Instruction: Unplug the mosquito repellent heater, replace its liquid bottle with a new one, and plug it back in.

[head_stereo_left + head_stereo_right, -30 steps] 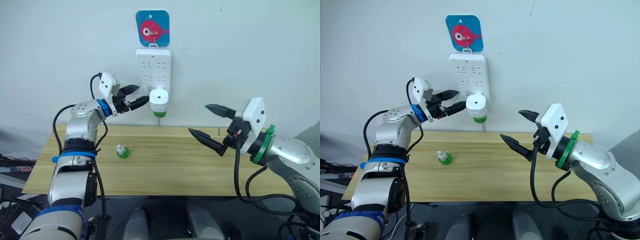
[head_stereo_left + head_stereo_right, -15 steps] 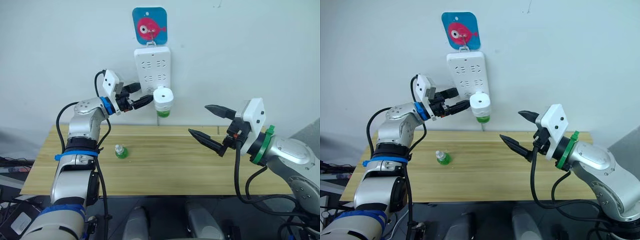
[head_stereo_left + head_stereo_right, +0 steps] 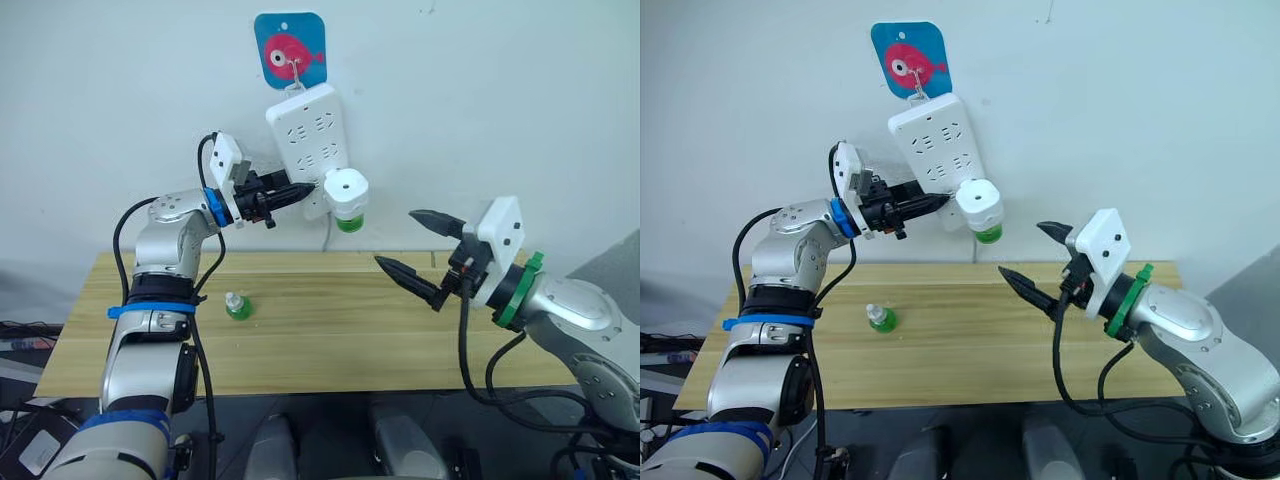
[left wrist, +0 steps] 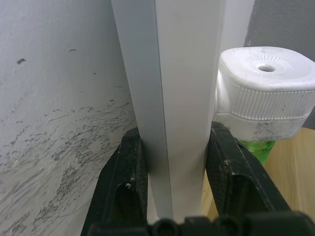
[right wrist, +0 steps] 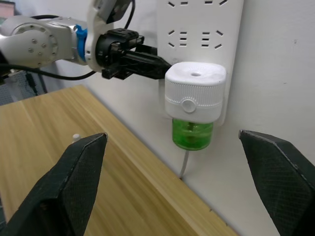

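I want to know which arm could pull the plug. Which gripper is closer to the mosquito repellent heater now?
Left. The left gripper is clamped on the power strip right beside the mosquito repellent heater. The right gripper hangs open over the table, clearly apart from it.

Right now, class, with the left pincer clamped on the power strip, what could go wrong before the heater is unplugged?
1. The left pincer grips the power strip, which hangs tilted from a hook; more pull might unhook it.
2. The mosquito repellent heater and its green bottle are tilted too, so the open right pincer may meet them off-square and slip.
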`<action>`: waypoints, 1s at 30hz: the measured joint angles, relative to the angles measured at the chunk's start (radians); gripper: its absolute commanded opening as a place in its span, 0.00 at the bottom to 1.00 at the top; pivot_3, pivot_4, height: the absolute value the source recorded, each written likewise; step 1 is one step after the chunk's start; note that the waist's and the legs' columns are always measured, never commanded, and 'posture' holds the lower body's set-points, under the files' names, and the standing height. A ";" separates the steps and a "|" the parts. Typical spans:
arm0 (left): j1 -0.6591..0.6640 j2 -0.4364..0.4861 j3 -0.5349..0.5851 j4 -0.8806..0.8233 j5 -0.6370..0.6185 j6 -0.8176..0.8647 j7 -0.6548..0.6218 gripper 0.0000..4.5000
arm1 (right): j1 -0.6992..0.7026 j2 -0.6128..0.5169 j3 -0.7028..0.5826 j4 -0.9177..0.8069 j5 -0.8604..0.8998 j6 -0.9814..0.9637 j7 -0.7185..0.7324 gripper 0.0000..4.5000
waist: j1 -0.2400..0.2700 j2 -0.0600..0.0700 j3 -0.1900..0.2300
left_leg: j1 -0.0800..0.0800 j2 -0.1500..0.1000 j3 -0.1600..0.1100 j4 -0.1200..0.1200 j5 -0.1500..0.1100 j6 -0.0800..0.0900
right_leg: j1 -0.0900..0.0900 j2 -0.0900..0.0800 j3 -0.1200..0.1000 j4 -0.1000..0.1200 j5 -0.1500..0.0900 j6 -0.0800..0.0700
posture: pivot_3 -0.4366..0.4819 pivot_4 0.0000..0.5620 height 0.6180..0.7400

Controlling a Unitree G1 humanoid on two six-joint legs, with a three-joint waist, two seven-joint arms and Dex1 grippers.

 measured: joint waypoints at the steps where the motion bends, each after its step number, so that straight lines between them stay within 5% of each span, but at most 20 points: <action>1: 0.003 0.002 0.001 -0.005 -0.002 0.003 0.001 0.29 | -0.023 0.011 0.037 0.000 -0.038 0.015 -0.034 1.00 | -0.002 0.000 0.000 | 0.000 0.000 0.000 0.000 0.000 0.000 | 0.000 0.000 0.000 0.000 0.000 0.000 | 0.22 0.37 0.87; 10: 0.023 0.005 0.001 -0.052 -0.008 0.014 0.012 0.29 | -0.152 0.232 0.258 0.077 -0.272 0.090 -0.250 1.00 | -0.004 0.000 0.000 | -0.003 0.000 -0.002 -0.001 0.000 0.000 | -0.001 -0.001 -0.001 -0.001 0.003 -0.004 | 0.23 0.36 0.87; 30: 0.044 0.011 0.003 -0.092 -0.010 0.031 0.029 0.29 | -0.316 0.477 0.289 0.403 -0.477 0.020 -0.260 0.96 | -0.007 0.001 0.000 | -0.003 0.000 -0.006 -0.001 0.000 0.000 | -0.001 -0.001 -0.006 0.001 0.003 -0.005 | 0.26 0.35 0.87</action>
